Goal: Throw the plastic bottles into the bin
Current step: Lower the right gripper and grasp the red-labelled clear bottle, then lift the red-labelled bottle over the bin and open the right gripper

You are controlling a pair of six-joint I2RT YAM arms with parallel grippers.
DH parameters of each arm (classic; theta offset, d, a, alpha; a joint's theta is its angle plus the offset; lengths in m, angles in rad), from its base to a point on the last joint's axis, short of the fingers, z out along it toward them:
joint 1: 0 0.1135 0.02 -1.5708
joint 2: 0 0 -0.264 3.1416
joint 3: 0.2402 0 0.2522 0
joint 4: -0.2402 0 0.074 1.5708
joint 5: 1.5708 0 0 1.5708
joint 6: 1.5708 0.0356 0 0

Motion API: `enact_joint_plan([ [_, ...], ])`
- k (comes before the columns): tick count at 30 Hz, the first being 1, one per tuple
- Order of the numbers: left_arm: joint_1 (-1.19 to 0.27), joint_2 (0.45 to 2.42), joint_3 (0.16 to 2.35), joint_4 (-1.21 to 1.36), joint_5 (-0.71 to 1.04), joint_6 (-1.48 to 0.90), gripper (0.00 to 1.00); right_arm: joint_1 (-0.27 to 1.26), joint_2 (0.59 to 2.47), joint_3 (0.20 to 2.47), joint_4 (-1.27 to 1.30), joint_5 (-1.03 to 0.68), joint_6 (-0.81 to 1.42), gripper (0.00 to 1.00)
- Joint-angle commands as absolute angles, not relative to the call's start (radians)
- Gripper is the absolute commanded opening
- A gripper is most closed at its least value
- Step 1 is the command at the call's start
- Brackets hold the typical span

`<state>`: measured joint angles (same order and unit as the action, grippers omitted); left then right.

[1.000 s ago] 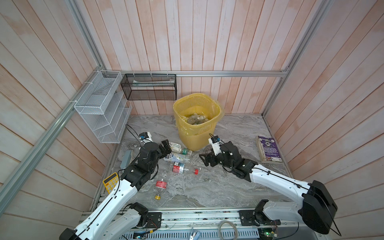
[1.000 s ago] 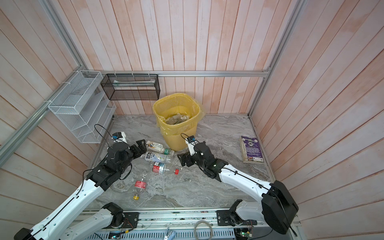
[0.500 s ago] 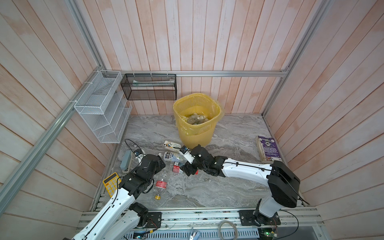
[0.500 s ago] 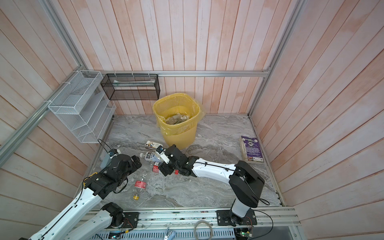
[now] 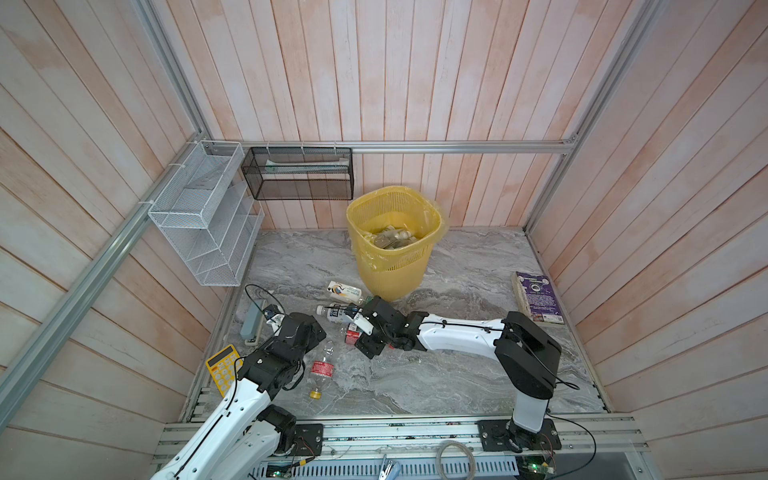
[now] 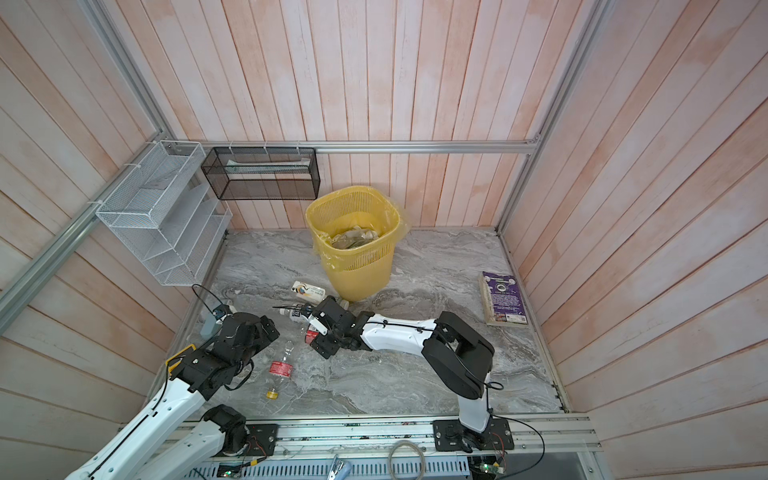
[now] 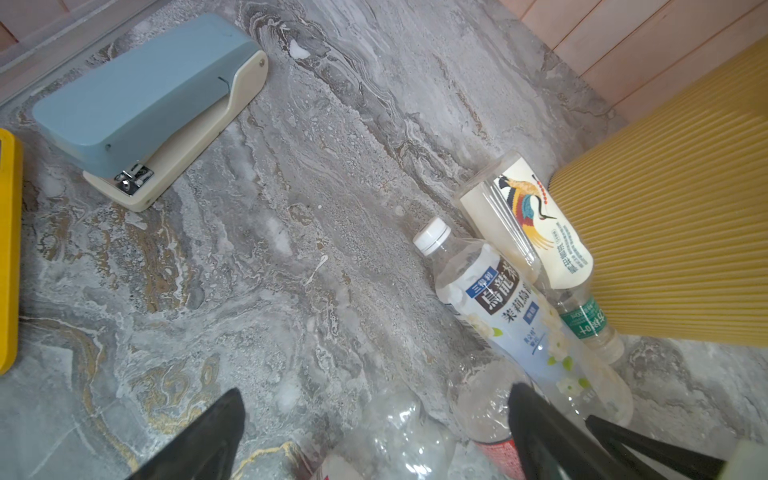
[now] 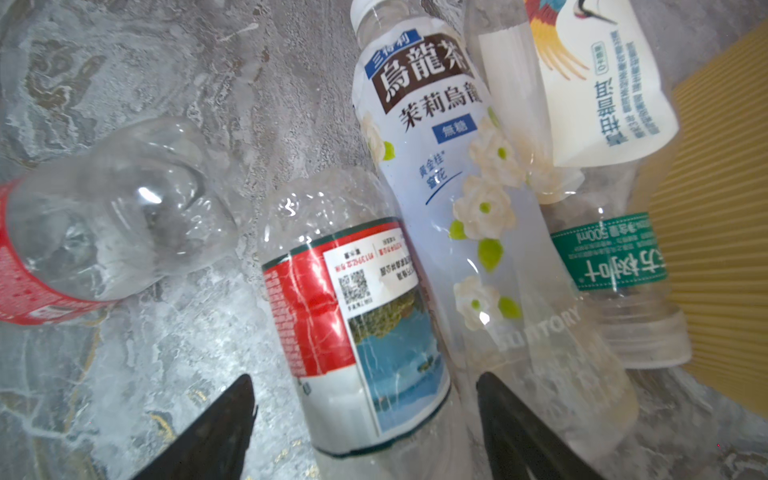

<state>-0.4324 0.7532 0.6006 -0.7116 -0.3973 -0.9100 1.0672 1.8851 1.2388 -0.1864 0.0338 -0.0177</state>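
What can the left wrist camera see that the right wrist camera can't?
Only the left wrist view shows the blue-grey stapler and the edge of the yellow calculator. Only the right wrist view shows the lake picture on the red-labelled clear plastic bottle. Both show the white-capped flower-label tea bottle, the bird-label bottle and the yellow ribbed bin.

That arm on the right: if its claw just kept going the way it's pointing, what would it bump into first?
Most likely the bottle with the red and blue label. It lies straight ahead of the right gripper, whose open jaws already stand either side of it.
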Motion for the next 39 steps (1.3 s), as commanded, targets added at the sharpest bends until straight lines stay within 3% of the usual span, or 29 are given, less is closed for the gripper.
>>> enact_joint_plan([
  [1, -0.427, 0.748, 0.591, -0.718, -0.389, -0.907, 1.00, 1.078, 1.922, 1.297, -0.250, 0.058, -0.038, 0.83],
  [23, -0.423, 0.740, 0.587, -0.715, -0.387, -0.899, 1.00, 1.095, 2.008, 1.343, -0.341, 0.036, -0.070, 0.71],
  [28, -0.423, 0.738, 0.587, -0.715, -0.387, -0.902, 1.00, 1.095, 2.000, 1.338, -0.336, 0.030, -0.061, 0.63],
  [34, -0.423, 0.737, 0.582, -0.710, -0.382, -0.902, 1.00, 1.095, 1.893, 1.272, -0.266, 0.017, -0.032, 0.57],
  [39, -0.422, 0.736, 0.584, -0.703, -0.383, -0.895, 1.00, 1.097, 1.673, 1.147, -0.154, 0.059, 0.015, 0.55],
])
